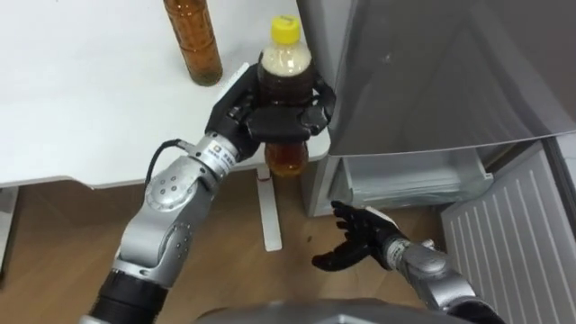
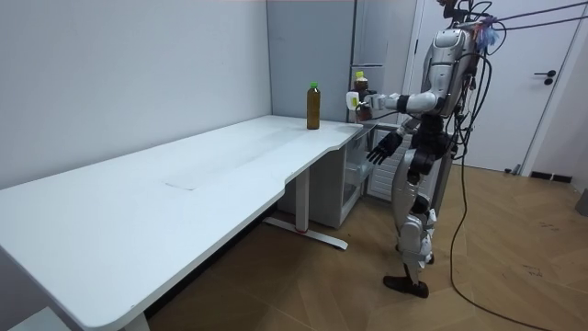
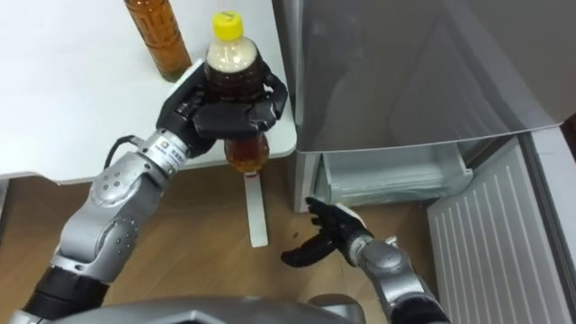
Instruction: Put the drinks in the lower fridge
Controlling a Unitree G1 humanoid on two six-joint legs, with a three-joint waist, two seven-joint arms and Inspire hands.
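Now the left hand (image 1: 270, 117), at upper centre of the frame, has its fingers curled round the yellow-capped tea bottle (image 1: 285, 63), held upright just past the corner of the white table (image 1: 81, 99). The right hand (image 1: 360, 238) hangs at lower right, fingers spread and empty. Best to keep the bottle upright and carry it down and rightward into the open lower fridge compartment (image 1: 414, 180), clearing the table edge; the second tea bottle (image 1: 193, 40) stands on the table at upper left.
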